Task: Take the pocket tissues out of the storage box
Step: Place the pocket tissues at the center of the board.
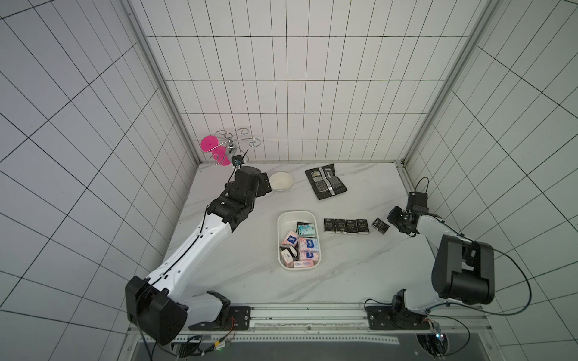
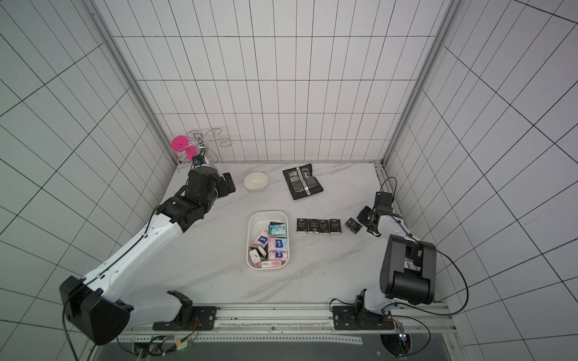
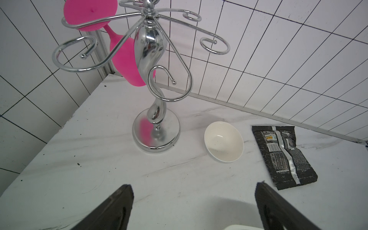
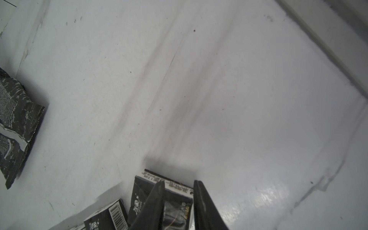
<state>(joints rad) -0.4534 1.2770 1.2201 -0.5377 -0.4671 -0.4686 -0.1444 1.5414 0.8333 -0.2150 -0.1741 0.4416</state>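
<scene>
The white storage box [image 1: 283, 218] sits mid-table and holds several pocket tissues [image 1: 308, 245], pink-white, teal and black. To its right several black "Face" packets [image 1: 345, 225] stand in a row on the table. One more black packet [image 1: 380, 225] lies tilted at the row's right end. My right gripper [image 1: 392, 217] is low over that packet [image 4: 139, 197]; in the right wrist view the right gripper [image 4: 179, 182] stands a little open astride it. My left gripper [image 3: 194, 191] hangs wide open and empty over bare table near the bowl.
A white bowl [image 1: 281, 182] and a flat black foil pouch [image 1: 326, 181] lie at the back. A chrome cup rack [image 3: 155, 127] with a pink glass [image 1: 209, 143] stands in the back left corner. Walls close the table on three sides.
</scene>
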